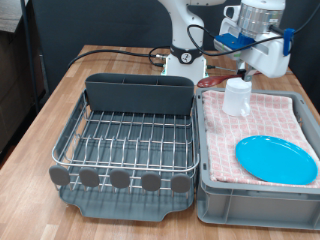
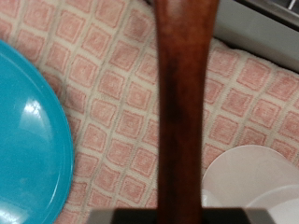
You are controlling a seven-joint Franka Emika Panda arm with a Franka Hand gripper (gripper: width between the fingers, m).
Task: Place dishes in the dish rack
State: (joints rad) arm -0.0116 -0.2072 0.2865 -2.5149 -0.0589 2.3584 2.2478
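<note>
My gripper (image 1: 258,60) hangs over the far end of the cloth-lined bin, shut on the reddish-brown wooden spoon (image 1: 224,78). The spoon slants down from it towards the exterior view's left, above the cloth. In the wrist view the spoon's handle (image 2: 185,103) fills the middle, close to the camera. The white cup (image 1: 237,96) stands upside down on the cloth just below the gripper and also shows in the wrist view (image 2: 250,182). The blue plate (image 1: 276,158) lies flat at the near end of the bin and also shows in the wrist view (image 2: 28,140). The dish rack (image 1: 128,135) holds no dishes.
The grey bin (image 1: 250,195) lined with pink checked cloth (image 2: 103,56) stands right of the rack. The rack's long grey caddy (image 1: 138,92) runs along its far side. The robot base (image 1: 185,55) and cables sit behind on the wooden table (image 1: 45,110).
</note>
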